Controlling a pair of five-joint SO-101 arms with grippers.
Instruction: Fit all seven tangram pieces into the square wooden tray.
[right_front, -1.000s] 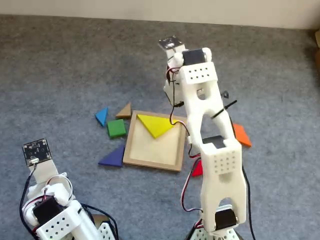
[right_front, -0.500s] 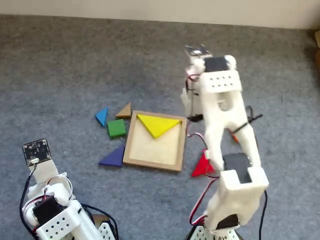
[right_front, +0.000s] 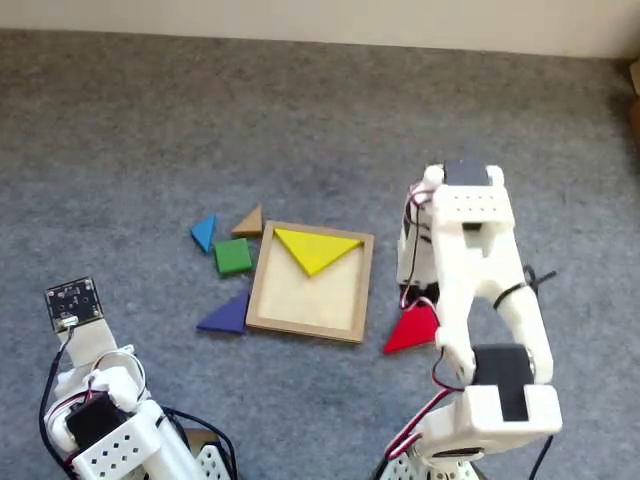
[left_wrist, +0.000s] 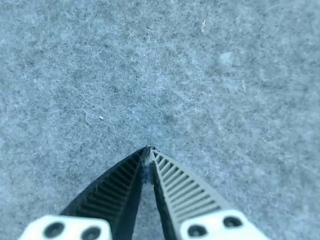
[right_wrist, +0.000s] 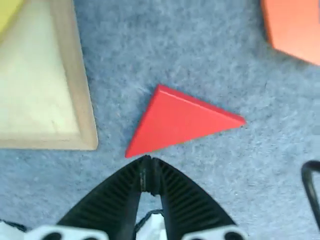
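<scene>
Tray lies flat on grey carpet. We log one piece inside it: yellow triangle, long edge along the far rim, apex toward the tray's middle. The rest of the tray floor shows bare wood.

Loose pieces on the left arm's side of the tray:
- small blue triangle, farthest out
- brown triangle, just beside the far corner
- green square, just beside the side rim
- dark blue triangle, at the near corner, tip just beside the rim

On the other side, red triangle lies on the carpet near the tray's near corner, apart from the rim. In the right wrist view we also see the orange piece, beyond the red one and not touching it.

Right gripper: fingers pressed together tip to tip, nothing between them, hanging over carpet just short of the red triangle's corner. Right arm stands above that spot.

Left gripper: fingers meeting at the tips, holding nothing, over bare carpet. Left arm sits well apart from the pieces.
</scene>
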